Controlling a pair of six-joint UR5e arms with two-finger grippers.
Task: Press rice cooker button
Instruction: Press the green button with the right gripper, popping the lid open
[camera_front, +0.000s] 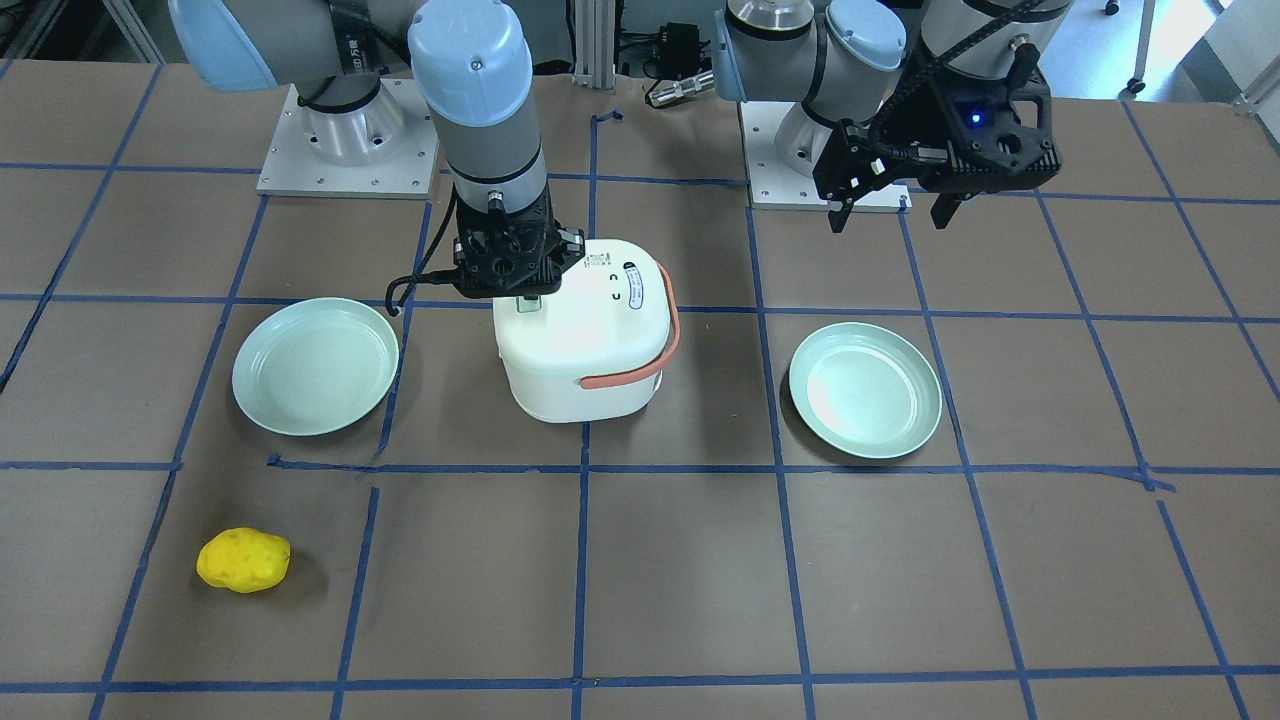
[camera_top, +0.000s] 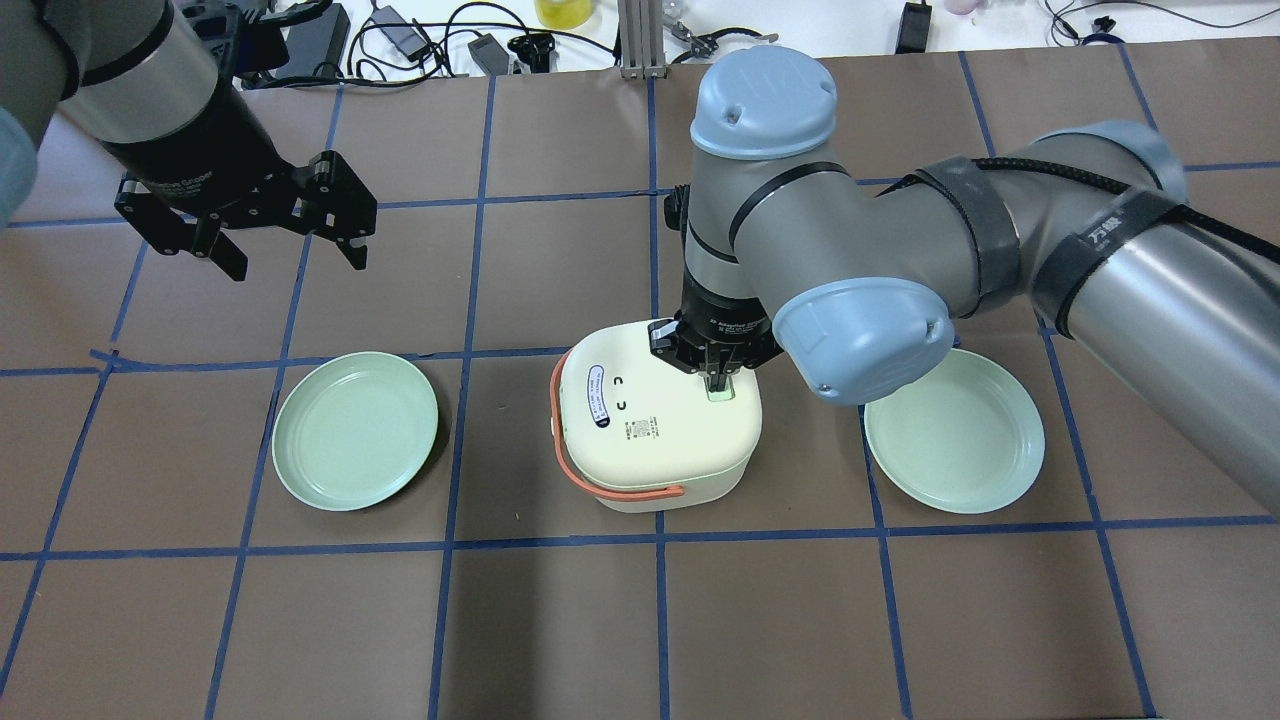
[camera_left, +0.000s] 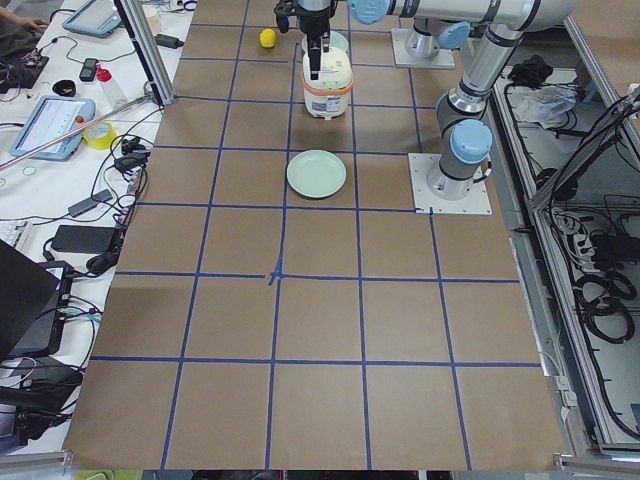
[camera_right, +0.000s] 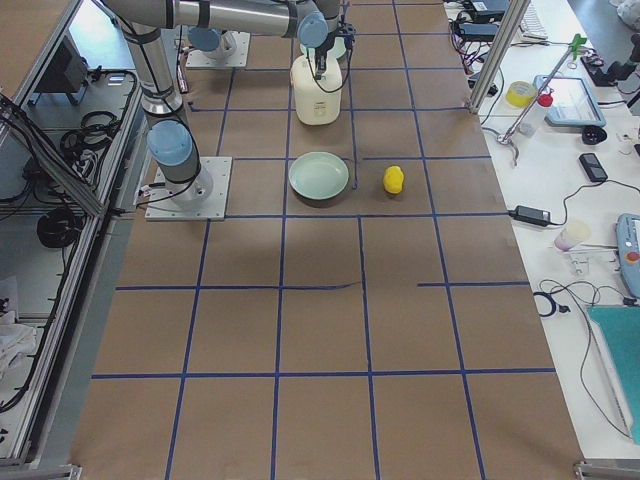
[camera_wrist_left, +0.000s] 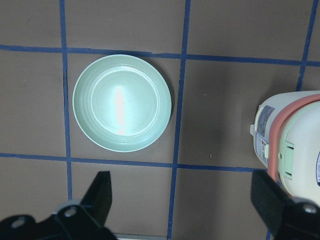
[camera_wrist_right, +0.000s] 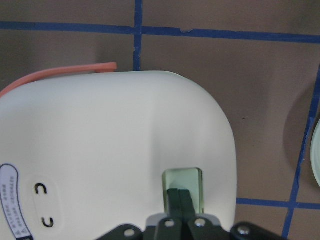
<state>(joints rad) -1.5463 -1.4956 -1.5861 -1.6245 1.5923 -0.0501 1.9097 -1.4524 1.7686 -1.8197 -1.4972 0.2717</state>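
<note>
A white rice cooker with an orange handle stands mid-table; it also shows in the front view. Its pale green button sits at the lid's edge. My right gripper is shut, fingertips together, pointing down onto the button; in the front view the gripper sits on the lid's rear edge. My left gripper is open and empty, held above the table away from the cooker; its fingers frame the left wrist view, with the cooker at the right edge.
A light green plate lies to the cooker's left, another plate to its right under my right arm. A yellow lumpy object lies near the operators' edge. Blue tape lines grid the brown table.
</note>
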